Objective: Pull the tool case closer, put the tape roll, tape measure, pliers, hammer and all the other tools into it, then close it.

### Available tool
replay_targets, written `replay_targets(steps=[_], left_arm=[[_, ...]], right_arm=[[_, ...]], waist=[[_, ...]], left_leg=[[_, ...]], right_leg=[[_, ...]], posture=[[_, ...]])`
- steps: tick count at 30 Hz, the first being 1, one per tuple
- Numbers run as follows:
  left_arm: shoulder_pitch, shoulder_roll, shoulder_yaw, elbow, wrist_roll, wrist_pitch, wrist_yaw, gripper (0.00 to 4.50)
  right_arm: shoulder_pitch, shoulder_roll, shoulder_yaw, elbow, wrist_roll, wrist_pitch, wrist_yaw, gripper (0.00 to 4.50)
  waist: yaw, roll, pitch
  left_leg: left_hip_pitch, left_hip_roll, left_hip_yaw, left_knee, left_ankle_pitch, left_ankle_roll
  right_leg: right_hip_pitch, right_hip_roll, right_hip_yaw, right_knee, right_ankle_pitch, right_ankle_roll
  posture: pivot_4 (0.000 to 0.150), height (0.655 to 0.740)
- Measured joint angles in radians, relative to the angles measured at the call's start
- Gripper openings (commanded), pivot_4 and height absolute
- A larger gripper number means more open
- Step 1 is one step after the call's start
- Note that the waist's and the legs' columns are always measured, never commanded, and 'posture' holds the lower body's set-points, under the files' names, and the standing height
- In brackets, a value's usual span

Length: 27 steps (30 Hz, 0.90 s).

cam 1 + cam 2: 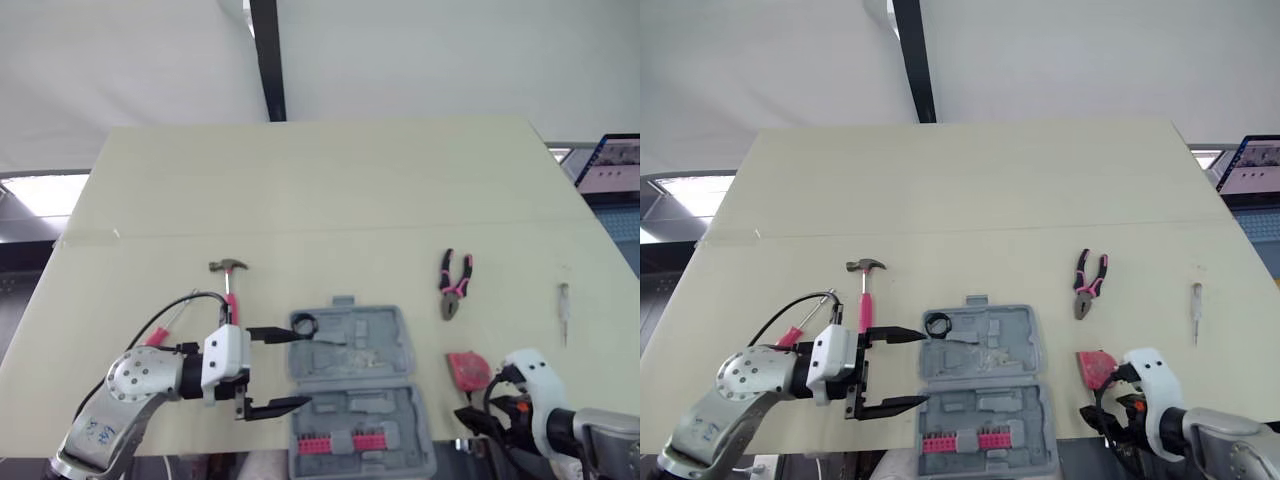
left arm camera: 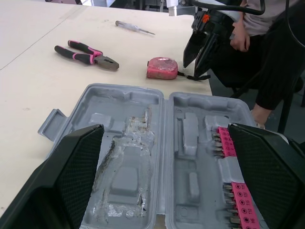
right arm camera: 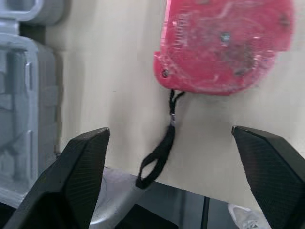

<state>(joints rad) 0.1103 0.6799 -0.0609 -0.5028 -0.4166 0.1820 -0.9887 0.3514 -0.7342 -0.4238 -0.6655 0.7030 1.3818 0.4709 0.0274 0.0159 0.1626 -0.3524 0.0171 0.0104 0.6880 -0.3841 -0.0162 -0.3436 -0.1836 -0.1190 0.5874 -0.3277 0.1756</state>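
Note:
The grey tool case (image 1: pixel 370 345) lies open at the table's near edge, with pink bits in its near half. A black tape roll (image 1: pixel 303 324) sits at its far left corner. My left gripper (image 1: pixel 301 368) is open, its two fingers spanning the case's left side at the hinge. The pink-handled hammer (image 1: pixel 230 285) lies just beyond it. Right of the case lies the pink tape measure (image 1: pixel 467 368); my right gripper (image 3: pixel 169 133) is open just short of it, over its black strap (image 3: pixel 159 155). Pink pliers (image 1: pixel 455 283) lie beyond the tape measure, and a white screwdriver (image 1: pixel 563 305) lies further right.
A red-handled tool (image 1: pixel 160 335) lies by my left arm. A laptop (image 1: pixel 615 165) stands off the table's right edge. A seated person (image 2: pixel 267 47) is near the table's front in the left wrist view. A tape line (image 1: pixel 330 232) crosses the table's middle.

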Motion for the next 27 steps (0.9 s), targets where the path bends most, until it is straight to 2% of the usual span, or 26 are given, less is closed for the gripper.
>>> replay_targets(steps=[4,6,11,14,19,22,27], left_arm=[[0.005,-0.005,-0.001,0.0,0.008,-0.012,0.005,4.5],[0.017,-0.006,-0.001,0.0,0.007,-0.015,0.008,4.5],[0.04,-0.01,0.012,-0.002,-0.004,-0.023,0.012,4.5],[0.059,-0.002,0.026,-0.001,-0.005,-0.037,0.011,4.5],[0.067,-0.001,0.05,-0.002,-0.005,-0.054,0.014,4.5],[0.069,-0.001,0.054,-0.003,-0.005,-0.056,0.018,4.5],[0.078,-0.001,0.061,-0.004,-0.004,-0.059,0.028,4.5]], right_arm=[[0.02,-0.048,-0.041,0.001,0.013,0.014,0.028,4.45],[0.047,-0.124,-0.083,0.007,0.015,-0.004,0.083,4.45],[0.095,-0.305,-0.14,0.091,-0.047,-0.301,0.356,4.45],[0.054,-0.371,-0.101,0.243,-0.15,-0.582,0.517,4.45],[-0.053,-0.42,0.015,0.453,-0.282,-0.919,0.692,4.45],[-0.128,-0.437,0.094,0.536,-0.316,-1.014,0.776,4.45],[-0.19,-0.44,0.156,0.589,-0.346,-1.069,0.818,4.45]], waist=[[0.001,0.0,0.0],[0.0,0.0,0.0],[-0.001,-0.002,0.001],[-0.003,-0.003,0.002],[-0.002,-0.003,0.002],[-0.004,-0.003,0.002],[-0.003,-0.003,0.002]], left_leg=[[0.0,0.0,0.0,0.0,0.0,0.0],[0.0,0.0,0.0,0.0,0.0,0.0],[0.001,0.0,0.001,-0.001,0.0,0.0],[0.001,0.0,0.001,-0.001,0.0,0.0],[0.001,0.0,0.001,-0.001,0.0,0.0],[0.001,0.0,0.001,-0.001,0.0,0.0],[0.0,0.0,0.0,-0.001,0.0,0.0]], right_leg=[[0.0,0.0,0.0,0.0,0.0,0.0],[0.0,0.0,0.0,-0.001,0.0,0.0],[0.001,0.0,0.0,-0.002,0.0,0.0],[0.001,0.0,0.0,-0.002,0.0,0.001],[0.001,0.0,0.0,-0.003,0.0,0.001],[0.001,0.0,-0.001,-0.003,0.0,0.001],[0.001,0.0,-0.001,-0.002,0.0,0.001]], posture=[[0.15,0.74],[0.15,0.74],[0.15,0.74],[0.15,0.74],[0.15,0.74],[0.15,0.74],[0.15,0.74]])
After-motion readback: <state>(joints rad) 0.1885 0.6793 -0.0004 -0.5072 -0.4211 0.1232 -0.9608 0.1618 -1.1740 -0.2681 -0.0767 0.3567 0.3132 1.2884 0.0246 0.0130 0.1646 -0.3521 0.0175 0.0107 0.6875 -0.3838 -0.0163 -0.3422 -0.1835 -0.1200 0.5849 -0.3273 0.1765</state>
